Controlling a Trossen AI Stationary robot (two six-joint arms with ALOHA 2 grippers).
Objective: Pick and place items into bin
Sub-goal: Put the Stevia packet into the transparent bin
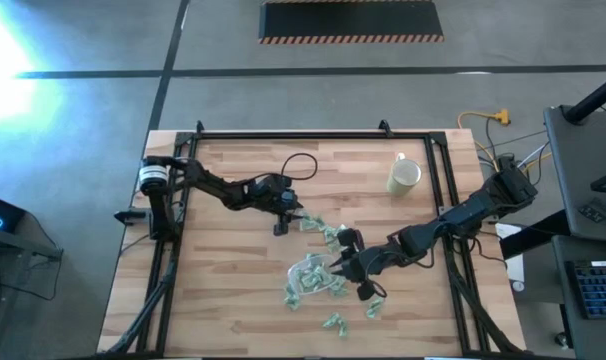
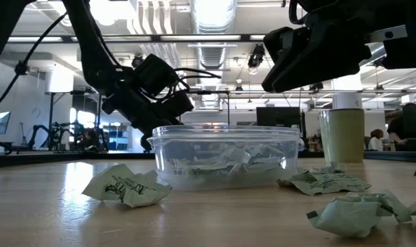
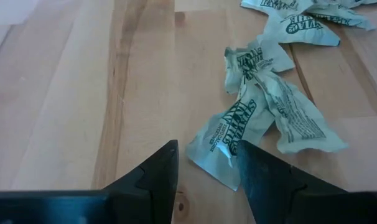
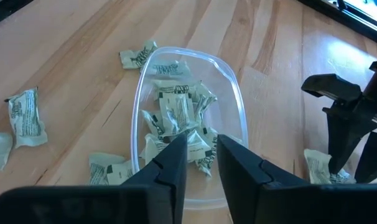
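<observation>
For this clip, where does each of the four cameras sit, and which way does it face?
High: overhead, looking straight down on the table; both arms show.
Low: at tabletop height, level across the bin toward the room; arms enter from above.
Left wrist: past the open left gripper at items on the wood.
Right wrist: past the open right gripper into the bin, left gripper beyond.
Shared: low and right wrist views both show the bin partly filled.
</observation>
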